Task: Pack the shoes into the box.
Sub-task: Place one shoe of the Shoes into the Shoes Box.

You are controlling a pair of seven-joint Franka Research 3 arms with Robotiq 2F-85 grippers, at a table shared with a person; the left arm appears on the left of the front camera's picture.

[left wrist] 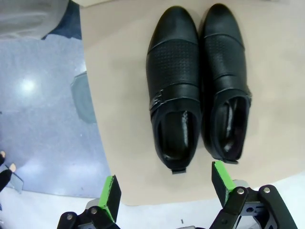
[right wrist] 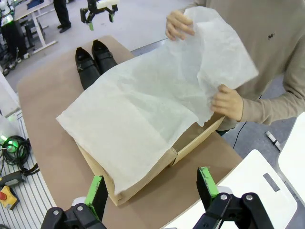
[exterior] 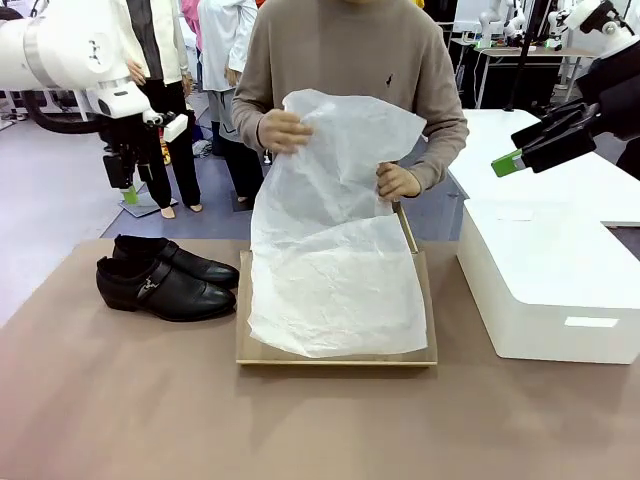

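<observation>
Tan tabletop (exterior: 120, 400); my left gripper (left wrist: 166, 172) + right gripper (right wrist: 150, 174) both gaping, empty. Atm crinkled white tissue sheet (exterior: 330, 250) covers shallow brown cardboard box (exterior: 340, 357), so dropping glossy black leather shoes (exterior: 165, 280) in now prob crushes it.

no readable text, brand or number, small dark emblem (exterior: 389, 78) on sweater (exterior: 340, 50) too tiny to make out

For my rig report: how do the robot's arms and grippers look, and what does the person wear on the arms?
The left arm and right arm are white, with rounded segments. The left gripper and right gripper are black, each with two fingers bearing bright green pads. The person wears long beige knit sleeves.
</observation>
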